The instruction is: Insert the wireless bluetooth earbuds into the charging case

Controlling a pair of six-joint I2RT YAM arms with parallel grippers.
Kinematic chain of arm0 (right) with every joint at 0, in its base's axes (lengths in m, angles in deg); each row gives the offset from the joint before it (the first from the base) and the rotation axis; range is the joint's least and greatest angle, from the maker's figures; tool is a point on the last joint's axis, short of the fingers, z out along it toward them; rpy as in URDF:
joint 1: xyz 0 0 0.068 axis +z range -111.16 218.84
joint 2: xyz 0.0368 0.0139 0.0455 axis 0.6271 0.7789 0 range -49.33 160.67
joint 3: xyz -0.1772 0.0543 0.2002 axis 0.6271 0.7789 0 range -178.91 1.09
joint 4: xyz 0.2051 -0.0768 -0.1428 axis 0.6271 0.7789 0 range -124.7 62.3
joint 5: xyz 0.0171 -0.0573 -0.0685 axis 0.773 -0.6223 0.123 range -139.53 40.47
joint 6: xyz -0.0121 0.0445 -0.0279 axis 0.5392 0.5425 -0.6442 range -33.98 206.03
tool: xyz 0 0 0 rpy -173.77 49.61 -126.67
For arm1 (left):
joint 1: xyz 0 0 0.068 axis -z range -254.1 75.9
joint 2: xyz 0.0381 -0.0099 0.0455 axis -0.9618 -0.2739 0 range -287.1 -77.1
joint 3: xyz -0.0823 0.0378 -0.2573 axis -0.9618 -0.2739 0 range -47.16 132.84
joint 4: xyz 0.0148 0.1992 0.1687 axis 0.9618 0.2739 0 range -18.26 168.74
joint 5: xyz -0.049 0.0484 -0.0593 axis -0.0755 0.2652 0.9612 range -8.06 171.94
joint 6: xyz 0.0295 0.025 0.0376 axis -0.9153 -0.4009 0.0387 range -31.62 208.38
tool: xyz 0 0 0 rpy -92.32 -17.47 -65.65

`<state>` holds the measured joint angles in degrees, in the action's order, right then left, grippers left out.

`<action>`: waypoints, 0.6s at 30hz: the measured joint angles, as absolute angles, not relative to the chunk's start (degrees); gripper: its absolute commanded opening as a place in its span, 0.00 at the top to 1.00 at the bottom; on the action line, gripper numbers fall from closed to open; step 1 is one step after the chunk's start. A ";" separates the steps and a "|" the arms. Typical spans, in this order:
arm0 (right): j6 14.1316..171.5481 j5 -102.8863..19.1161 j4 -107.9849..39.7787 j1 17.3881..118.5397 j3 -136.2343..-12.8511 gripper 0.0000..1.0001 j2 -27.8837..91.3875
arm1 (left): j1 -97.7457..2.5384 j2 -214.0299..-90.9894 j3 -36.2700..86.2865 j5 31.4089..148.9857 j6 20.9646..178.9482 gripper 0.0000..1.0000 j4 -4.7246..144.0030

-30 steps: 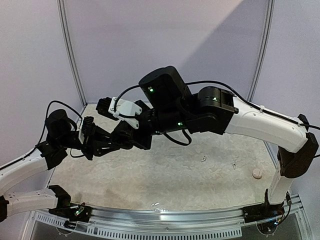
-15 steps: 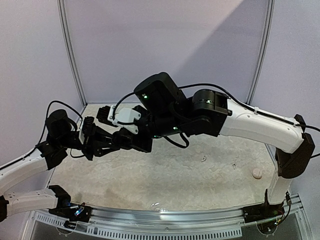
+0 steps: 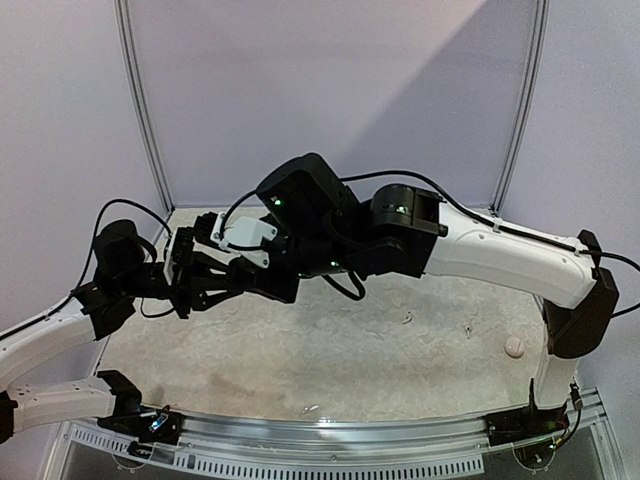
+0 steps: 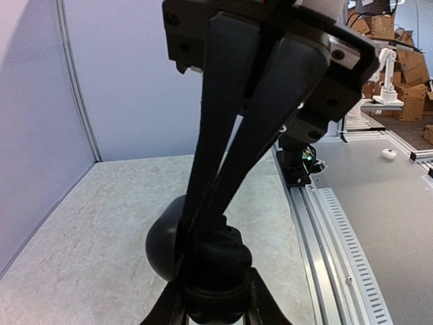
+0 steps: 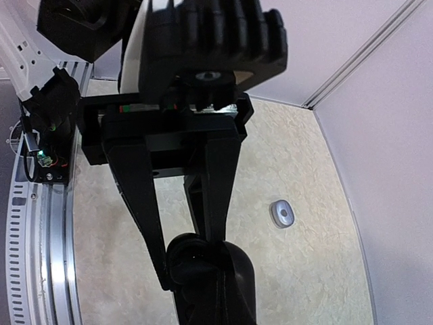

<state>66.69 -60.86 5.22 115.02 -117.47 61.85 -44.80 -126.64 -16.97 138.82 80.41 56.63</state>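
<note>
Lilac panels wall in a mottled beige table (image 3: 330, 365) on the back and sides, with a ribbed metal rail (image 3: 330, 432) along its near edge. Both arms meet in the air above the left half of the table. The left gripper (image 4: 216, 281) reaches in from the left and is clamped on a black rounded case (image 4: 161, 247), which it holds clear of the surface. Seen from the left wrist, the case bulges out past its fingers (image 4: 170, 306) on the left. The right gripper (image 4: 197, 227) comes down onto the case from above with its two long fingers pressed together, their tips touching the dark mass. Whether anything is pinched between those tips cannot be told, because everything there is black on black. In the overhead view the joint is hidden under the right arm's wrist. Two tiny pale buds (image 3: 408, 318) lie loose on the table right of centre, well apart from the grippers and a little apart from each other. They are too small to make out in detail. Farther right, near the right arm's base, sits a small white round piece (image 3: 514, 346). The right wrist view shows a grey oval piece (image 5: 282, 214) flat on the table beyond the left gripper's fingers. I cannot tell whether it is a bud or a small case.
</note>
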 measured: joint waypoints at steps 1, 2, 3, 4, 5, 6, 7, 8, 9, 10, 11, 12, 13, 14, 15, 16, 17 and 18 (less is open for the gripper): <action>66.93 -61.43 5.20 115.02 -117.47 1.00 61.89 | -44.74 -126.64 -16.97 138.23 80.65 1.00 56.63; 67.17 -61.82 5.18 115.02 -117.47 1.00 61.96 | -44.67 -126.64 -16.97 137.79 80.87 1.00 56.63; 67.59 -62.39 5.11 115.04 -117.47 1.00 62.02 | -44.61 -126.64 -16.97 137.29 81.02 1.00 56.65; 67.94 -63.00 5.00 115.06 -117.47 1.00 62.09 | -44.56 -126.64 -16.97 136.76 81.13 1.00 56.65; 68.20 -63.42 4.90 115.06 -117.47 1.00 62.17 | -44.54 -126.64 -16.97 136.46 81.22 1.00 56.67; 68.57 -64.12 4.70 115.11 -117.47 1.00 62.20 | -44.52 -126.64 -16.97 135.76 81.35 1.00 56.63; 68.99 -64.64 4.61 115.13 -117.47 1.00 62.26 | -44.52 -126.64 -16.97 135.63 81.37 1.00 56.63; 69.34 -65.23 4.44 115.19 -117.47 1.00 62.31 | -44.48 -126.64 -16.97 135.23 81.44 1.00 56.63; 69.56 -65.60 4.26 115.24 -117.47 1.00 62.37 | -44.48 -126.64 -16.97 134.95 81.55 1.00 56.63; 69.95 -65.97 4.00 115.26 -117.47 1.00 62.44 | -44.48 -126.64 -16.97 134.64 81.63 1.00 56.61; 70.39 -66.39 3.63 115.28 -117.47 1.00 62.52 | -44.45 -126.64 -16.97 134.32 81.79 1.00 56.61; 70.80 -66.83 3.32 115.28 -117.47 1.00 62.63 | -44.39 -126.64 -16.97 133.88 81.92 1.00 56.63; 71.09 -67.09 3.15 115.28 -117.47 1.00 62.70 | -44.34 -126.64 -16.97 133.59 82.05 1.00 56.63; 71.52 -67.42 2.91 115.28 -117.47 1.00 62.79 | -44.30 -126.64 -16.97 133.35 82.22 1.00 56.63; 71.87 -67.74 2.64 115.28 -117.47 1.00 62.87 | -44.26 -126.64 -16.97 132.96 82.44 1.00 56.63; 72.09 -68.01 2.45 115.28 -117.47 1.00 62.94 | -44.26 -126.64 -16.97 132.61 82.66 1.00 56.65; 72.35 -68.49 2.19 115.28 -117.47 1.00 63.07 | -44.24 -126.64 -16.97 132.28 82.90 1.00 56.65; 72.48 -68.60 2.12 115.28 -117.47 1.00 63.16 | -44.21 -126.64 -16.97 132.06 83.12 1.00 56.65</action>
<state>72.48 -68.60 2.12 115.28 -117.47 63.16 -44.21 -126.64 -16.97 132.06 83.12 56.65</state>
